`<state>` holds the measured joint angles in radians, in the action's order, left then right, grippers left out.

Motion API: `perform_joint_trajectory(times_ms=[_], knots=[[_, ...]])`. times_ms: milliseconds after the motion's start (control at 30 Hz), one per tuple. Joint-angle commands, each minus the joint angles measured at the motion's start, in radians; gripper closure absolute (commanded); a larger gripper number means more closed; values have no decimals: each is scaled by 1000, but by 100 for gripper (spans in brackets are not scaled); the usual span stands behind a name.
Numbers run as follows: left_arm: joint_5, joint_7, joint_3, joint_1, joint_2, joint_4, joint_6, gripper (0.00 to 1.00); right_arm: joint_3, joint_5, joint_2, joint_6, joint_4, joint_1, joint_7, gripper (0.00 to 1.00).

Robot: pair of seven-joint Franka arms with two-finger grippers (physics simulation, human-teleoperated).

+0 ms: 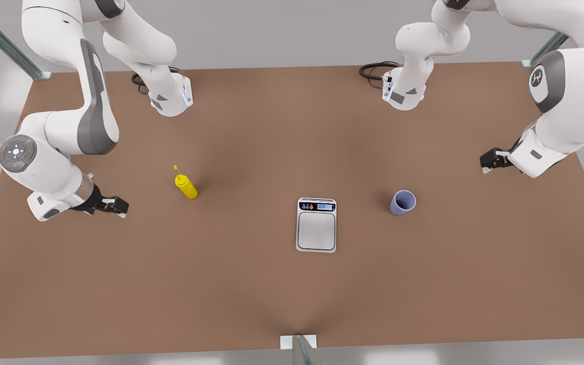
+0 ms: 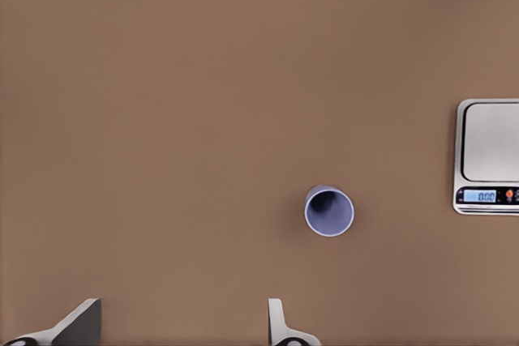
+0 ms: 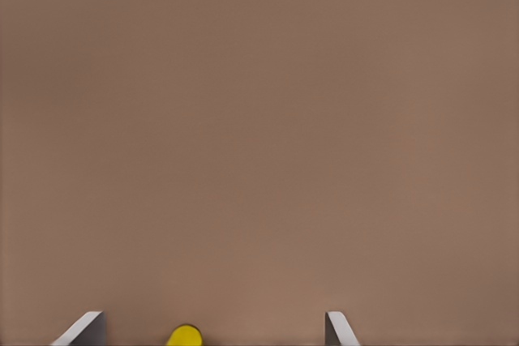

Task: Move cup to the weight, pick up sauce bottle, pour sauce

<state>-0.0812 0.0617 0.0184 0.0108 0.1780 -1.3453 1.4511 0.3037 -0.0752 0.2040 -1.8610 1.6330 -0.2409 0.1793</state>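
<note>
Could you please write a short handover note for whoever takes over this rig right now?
Left gripper: open, empty, hanging at the front view's right, short of the cup.
Right gripper: open, empty, at the front view's left, near the sauce bottle.
The cup stands upright on the table, on the front view's right of the weight and apart from it. The weight's platform carries nothing. The sauce bottle stands on the table on the weight's other side.
Done: nothing yet; all three things sit untouched.
Left: move the cup to the weight, pick up the sauce bottle, pour sauce.
</note>
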Motion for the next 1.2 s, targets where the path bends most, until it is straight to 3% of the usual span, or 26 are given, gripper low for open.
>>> perform_joint_trajectory(times_ms=[0,100,167,333,433,500,633,767,933,1100,1133,1167], knots=[[-2,1,0,0,0,0,0,0,0,2,0,-1,-2,-5,0,0],[-5,-138,21,43,98,-5,-2,0,0,38,23,6,-28,-9,-13,0],[0,-355,21,101,155,-93,73,0,5,44,25,34,-50,-21,-236,0],[40,-368,20,80,78,-471,506,0,5,198,29,213,-123,-28,-326,0],[72,-362,17,63,5,-681,678,0,2,374,63,229,-162,-89,-624,0],[110,-361,20,63,20,-727,727,0,2,537,147,233,-160,-165,-871,0],[113,-359,32,64,69,-729,758,0,2,759,333,338,-157,-301,-1507,0],[113,-358,40,66,113,-729,775,0,2,844,396,444,-145,-374,-2117,0],[110,-353,41,66,155,-726,784,0,0,881,394,470,62,-468,-2319,0],[106,-345,43,67,207,-721,793,0,14,931,365,313,286,-494,-2488,0],[104,-336,43,67,207,-721,798,3,22,933,365,298,297,-494,-2488,0],[106,-333,43,67,213,-721,798,17,35,934,364,278,317,-494,-2489,0]])
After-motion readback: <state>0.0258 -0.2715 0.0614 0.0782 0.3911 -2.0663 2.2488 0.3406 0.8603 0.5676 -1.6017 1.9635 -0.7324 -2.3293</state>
